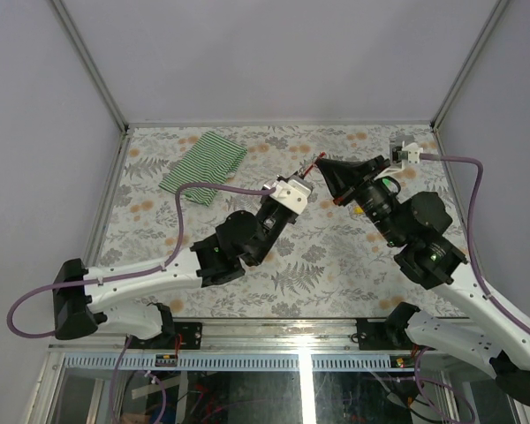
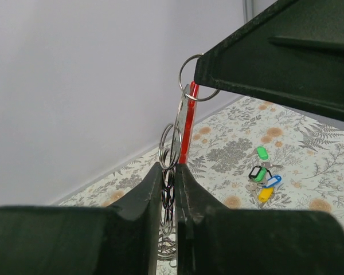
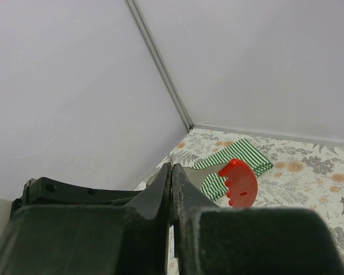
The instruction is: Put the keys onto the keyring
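Note:
The keyring (image 2: 188, 123) hangs in the air between both grippers: a thin red piece, seen edge-on, joined to a chain of silvery rings (image 2: 171, 143). My left gripper (image 2: 168, 166) is shut on the lower rings of that chain. The top ring (image 2: 186, 67) runs under the tip of my right gripper (image 3: 171, 166), which is shut on it. In the right wrist view the red piece (image 3: 239, 182) shows as a half-disc on a grey strip. The keys (image 2: 262, 172), with green, blue and yellow tags, lie in a bunch on the table below. From above, the two grippers meet at mid-table (image 1: 314, 170).
A folded green-and-white striped cloth (image 1: 203, 163) lies at the back left of the floral table top (image 1: 247, 265). Grey walls close in the back and both sides. The right arm (image 1: 406, 221) stretches across the right half.

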You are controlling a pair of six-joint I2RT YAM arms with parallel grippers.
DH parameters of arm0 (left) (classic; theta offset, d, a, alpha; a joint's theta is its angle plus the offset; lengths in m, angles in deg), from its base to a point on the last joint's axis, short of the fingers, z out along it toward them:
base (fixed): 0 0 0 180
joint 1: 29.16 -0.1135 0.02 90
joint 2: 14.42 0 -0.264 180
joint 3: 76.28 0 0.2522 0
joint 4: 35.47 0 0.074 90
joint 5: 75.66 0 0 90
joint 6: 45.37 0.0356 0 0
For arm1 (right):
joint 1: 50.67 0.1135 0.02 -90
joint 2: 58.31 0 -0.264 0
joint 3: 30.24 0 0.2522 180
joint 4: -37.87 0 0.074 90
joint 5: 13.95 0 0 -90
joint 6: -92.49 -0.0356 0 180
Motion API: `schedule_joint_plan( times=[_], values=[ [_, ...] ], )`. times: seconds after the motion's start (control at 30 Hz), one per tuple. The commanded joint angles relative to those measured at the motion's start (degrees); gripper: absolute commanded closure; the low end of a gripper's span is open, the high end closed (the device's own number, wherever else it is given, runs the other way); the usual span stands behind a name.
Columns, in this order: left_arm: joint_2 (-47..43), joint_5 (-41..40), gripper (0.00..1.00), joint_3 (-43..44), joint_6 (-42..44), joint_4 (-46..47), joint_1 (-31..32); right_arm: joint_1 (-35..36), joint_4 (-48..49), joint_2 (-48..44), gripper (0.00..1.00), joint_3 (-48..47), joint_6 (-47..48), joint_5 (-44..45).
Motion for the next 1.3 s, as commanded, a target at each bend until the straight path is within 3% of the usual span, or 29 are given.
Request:
schedule_joint_plan(
  times=[0.0,0.43,1.27],
  values=[
    [-2.5,2.5,1.0,1.1,-1.8,-0.8,0.2,0.2,-1.9,-0.5,1.0,-4.6,0.3,-0.3],
    [-3.4,5.0,1.0,1.8,-3.1,-3.6,0.2,0.2,-5.4,0.8,1.0,-6.3,1.7,-0.7],
    [-1.6,6.6,1.0,2.5,-4.7,-5.5,0.2,0.1,1.9,-0.1,1.0,-3.2,-0.9,-0.7]
  ],
)
